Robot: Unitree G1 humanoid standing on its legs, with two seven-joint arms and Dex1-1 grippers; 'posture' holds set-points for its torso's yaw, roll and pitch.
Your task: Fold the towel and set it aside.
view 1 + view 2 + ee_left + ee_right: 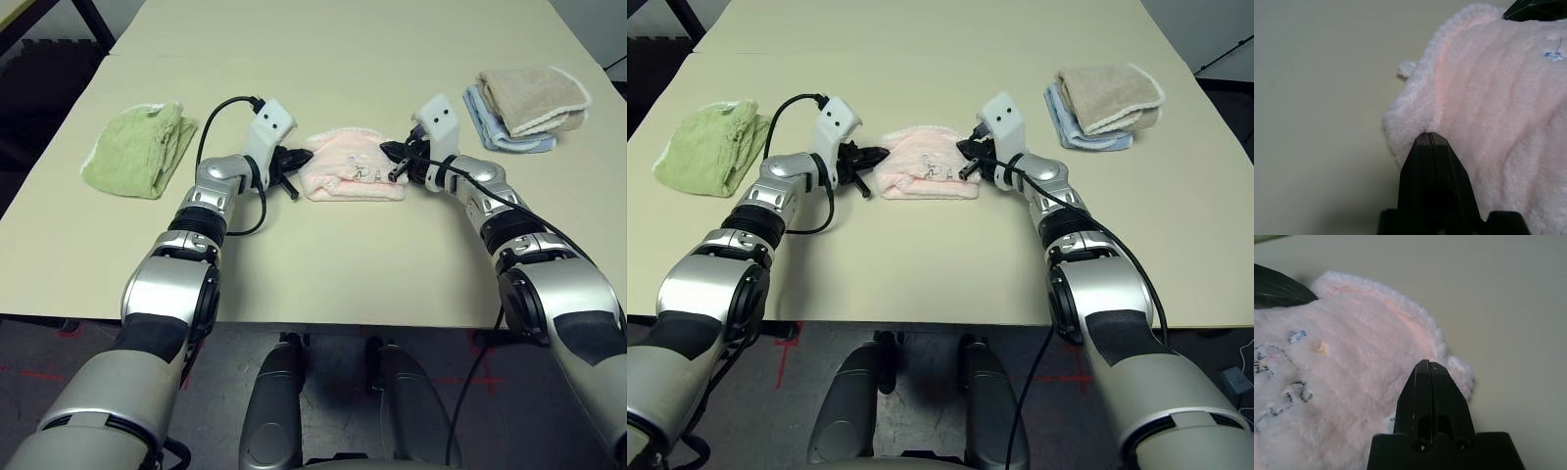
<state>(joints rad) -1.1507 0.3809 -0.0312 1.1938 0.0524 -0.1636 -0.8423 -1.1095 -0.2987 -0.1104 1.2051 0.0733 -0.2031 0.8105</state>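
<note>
A: The towel [351,166] lies folded in the middle of the desk [323,274], well back from the near edge, its long axis running side to side between our two arms.

B: So we have one gripper at each end?

A: Yes. Our left gripper [292,168] touches its left end, our right gripper [397,162] its right end; neither is nearer. Both wrist views show the fingers pressed together, tips against the pile with no cloth between them.

B: And the arms?

A: Both forearms reach forward and angle inward, low over the desk.
</note>
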